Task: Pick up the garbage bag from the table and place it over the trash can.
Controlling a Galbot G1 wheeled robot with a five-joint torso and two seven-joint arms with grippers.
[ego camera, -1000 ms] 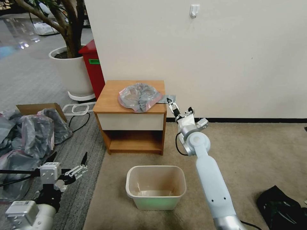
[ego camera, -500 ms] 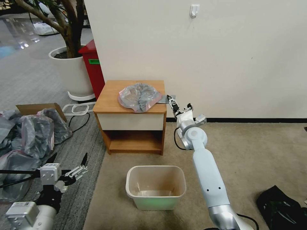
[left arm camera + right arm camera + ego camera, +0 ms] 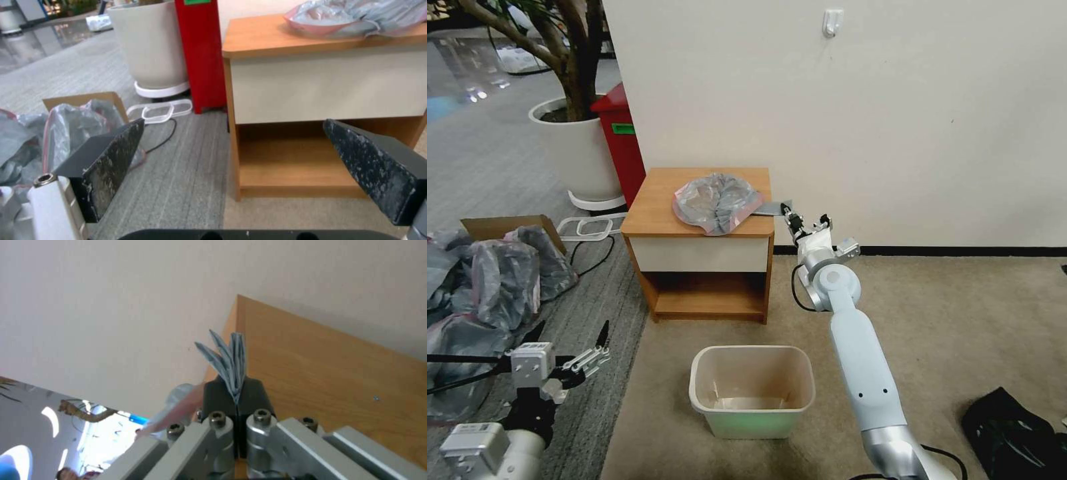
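You've got one garbage bag [image 3: 717,202] up on one table [image 3: 657,213], and one trash can [image 3: 752,391] on the floor in front of it. There are two grippers: the right gripper [image 3: 790,217] pinched closed on a fold of that bag at the table's edge, the left gripper [image 3: 570,347] low at the robot's left with its fingers spread wide. Around that you can count one tall red bin [image 3: 622,143], one white planter [image 3: 579,150], one pile of grey bags [image 3: 490,280], one cardboard box [image 3: 510,227], one black bag [image 3: 1014,437] and one wall hook [image 3: 832,22].

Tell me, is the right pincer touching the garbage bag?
Touching. The right wrist view shows the right pincer shut on a pleated grey edge of the garbage bag.
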